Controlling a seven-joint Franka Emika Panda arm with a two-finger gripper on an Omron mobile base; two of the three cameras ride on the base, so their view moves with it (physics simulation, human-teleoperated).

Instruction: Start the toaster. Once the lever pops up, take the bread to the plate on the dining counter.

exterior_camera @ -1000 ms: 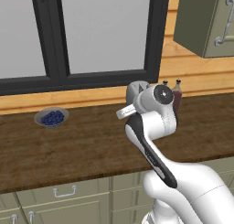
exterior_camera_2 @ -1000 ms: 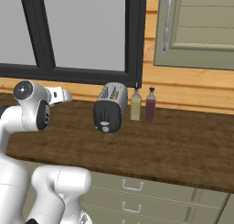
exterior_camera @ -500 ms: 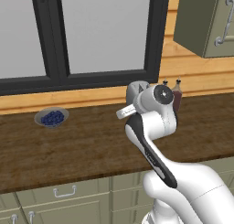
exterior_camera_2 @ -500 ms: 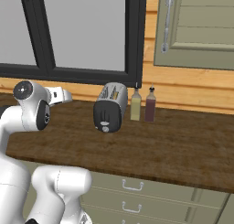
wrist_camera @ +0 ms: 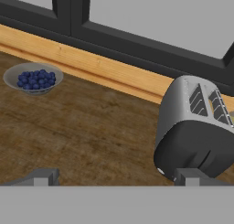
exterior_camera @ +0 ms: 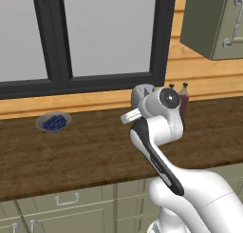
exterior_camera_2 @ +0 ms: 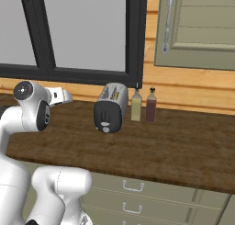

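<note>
Dark wood counter (exterior_camera_2: pixel 183 150) over pale green drawer fronts, running wide beneath and ahead of the gripper (wrist_camera: pixel 116 177). Black-framed window (exterior_camera_2: pixel 133 36) at the wall beyond the gripper, wood ledge under it. Green wall cabinet (exterior_camera_2: pixel 197 26) up and to the right. The toaster (exterior_camera_2: pixel 110 108) stands on the counter just ahead of the gripper and to its right, black end panel facing the hand, two slots on top; in the hand view it sits close above the right fingertip (wrist_camera: pixel 189 176). Grey dish of blue berries (wrist_camera: pixel 33 77) further off to the left, near the ledge. Two bottles (exterior_camera_2: pixel 136 104), one pale, one dark (exterior_camera_2: pixel 150 105), immediately right of the toaster. Gripper spread wide, nothing between the fingers, hovering above the counter short of the toaster.
</note>
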